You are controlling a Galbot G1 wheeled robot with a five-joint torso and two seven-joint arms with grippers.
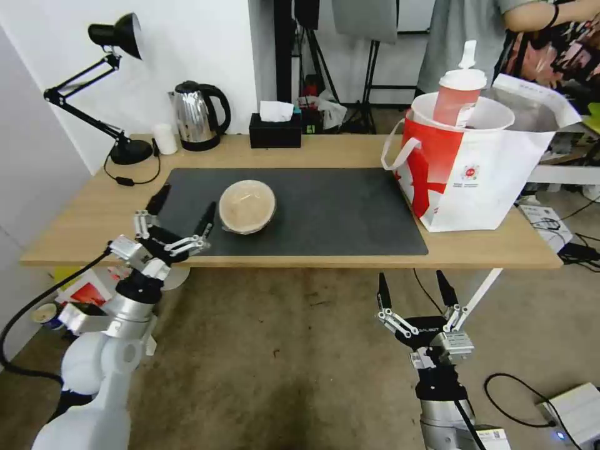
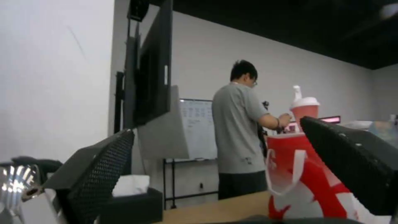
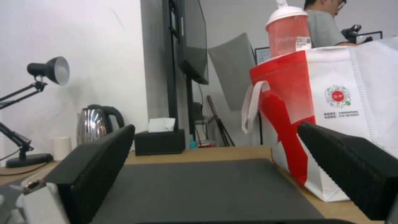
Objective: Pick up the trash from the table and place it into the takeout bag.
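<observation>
The tan lidded bowl (image 1: 247, 206) sits on the dark mat (image 1: 337, 212) of the table (image 1: 87, 212). My left gripper (image 1: 184, 209) hovers open just left of the bowl, its nearer finger close beside the rim. At the table's right end stands the takeout bag (image 1: 475, 175), mouth open, with the red drink cup (image 1: 459, 94) upright inside it. My right gripper (image 1: 412, 289) stays open below the table's front edge, holding nothing. Between the left wrist view's fingers (image 2: 95, 174) I see the bag (image 2: 298, 183) and cup (image 2: 304, 109). The right wrist view looks across the mat (image 3: 207, 186) to the bag (image 3: 344, 102) and cup (image 3: 288, 31).
Along the table's back edge stand a black desk lamp (image 1: 115, 87), a small white cup (image 1: 165, 139), a steel kettle (image 1: 197, 115) and a black tissue box (image 1: 275, 128). A person (image 1: 462, 37) stands behind the bag. Cables and a white box (image 1: 578, 409) lie on the floor at right.
</observation>
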